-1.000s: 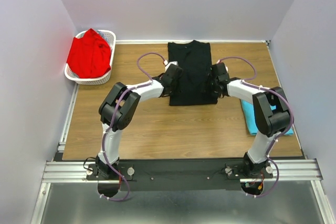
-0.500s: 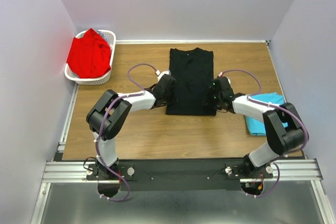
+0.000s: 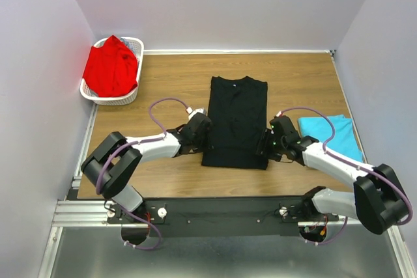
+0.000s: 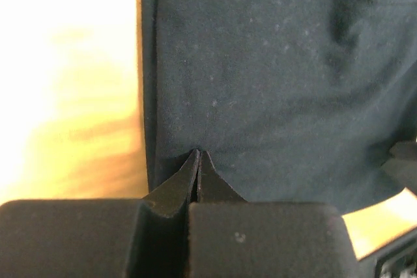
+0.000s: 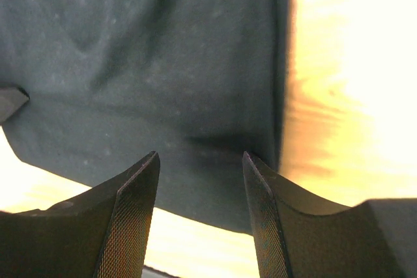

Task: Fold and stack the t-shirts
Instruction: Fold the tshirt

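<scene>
The black t-shirt (image 3: 236,118) lies flat in a long folded strip in the middle of the table, collar at the far end. My left gripper (image 3: 206,137) is shut, its tips touching the cloth just inside the shirt's left edge (image 4: 199,154), near the hem. My right gripper (image 3: 264,145) stands open over the shirt's near right corner (image 5: 201,155), with dark cloth (image 5: 150,50) showing between its fingers. The turquoise t-shirt (image 3: 329,136) lies folded at the right. The red t-shirt (image 3: 111,68) is heaped in the basket.
The white lattice basket (image 3: 135,46) stands at the table's far left corner. Bare wood (image 3: 163,83) lies between it and the black shirt. Grey walls close in on the left, back and right. A metal rail (image 3: 221,209) runs along the near edge.
Both arms have drawn back toward the near edge, and the black shirt has slid that way with them. The turquoise shirt is now less covered by the right arm.
</scene>
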Available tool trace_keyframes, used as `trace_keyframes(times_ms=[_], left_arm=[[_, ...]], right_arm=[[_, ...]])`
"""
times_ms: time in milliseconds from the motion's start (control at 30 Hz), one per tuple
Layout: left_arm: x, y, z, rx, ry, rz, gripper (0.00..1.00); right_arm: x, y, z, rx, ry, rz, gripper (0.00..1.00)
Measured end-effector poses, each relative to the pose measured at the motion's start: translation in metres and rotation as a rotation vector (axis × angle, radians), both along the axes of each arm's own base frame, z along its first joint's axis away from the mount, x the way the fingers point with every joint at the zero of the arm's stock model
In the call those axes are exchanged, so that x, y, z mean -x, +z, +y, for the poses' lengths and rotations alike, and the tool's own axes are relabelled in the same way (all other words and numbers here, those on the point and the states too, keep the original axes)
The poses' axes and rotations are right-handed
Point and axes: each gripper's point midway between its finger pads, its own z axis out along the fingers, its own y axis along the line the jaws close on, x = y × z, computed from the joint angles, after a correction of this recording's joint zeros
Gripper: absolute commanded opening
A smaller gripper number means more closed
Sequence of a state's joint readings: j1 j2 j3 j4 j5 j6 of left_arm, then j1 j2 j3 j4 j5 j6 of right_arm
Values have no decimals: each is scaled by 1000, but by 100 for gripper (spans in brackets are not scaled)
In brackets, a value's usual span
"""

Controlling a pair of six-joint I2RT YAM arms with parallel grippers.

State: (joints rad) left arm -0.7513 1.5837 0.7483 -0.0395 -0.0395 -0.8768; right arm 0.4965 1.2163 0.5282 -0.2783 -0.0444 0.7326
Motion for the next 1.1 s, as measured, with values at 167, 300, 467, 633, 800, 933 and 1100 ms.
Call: trace_keyframes(times_ms=[167,300,467,633,800,933,1100], left_arm=[[10,14,9,-17,-9,3,9],[-5,46,9,4,-16,-68,8],[-45,77,7,19,-19,-164,8],[-98,75,-4,4,-30,-200,5],[-119,51,-20,-7,-71,-174,4],[-117,29,-22,-20,-89,-130,3],[-116,12,-20,-34,-87,-95,2]], right_arm=[[4,20,-3,-5,-23,1,62],[-19,49,-3,0,-71,-81,54],[-51,54,2,55,-100,-92,37],[-81,45,9,116,-100,-91,33],[-106,42,12,166,-96,-118,33],[-110,35,6,196,-97,-116,33],[-118,19,-5,223,-112,-100,33]])
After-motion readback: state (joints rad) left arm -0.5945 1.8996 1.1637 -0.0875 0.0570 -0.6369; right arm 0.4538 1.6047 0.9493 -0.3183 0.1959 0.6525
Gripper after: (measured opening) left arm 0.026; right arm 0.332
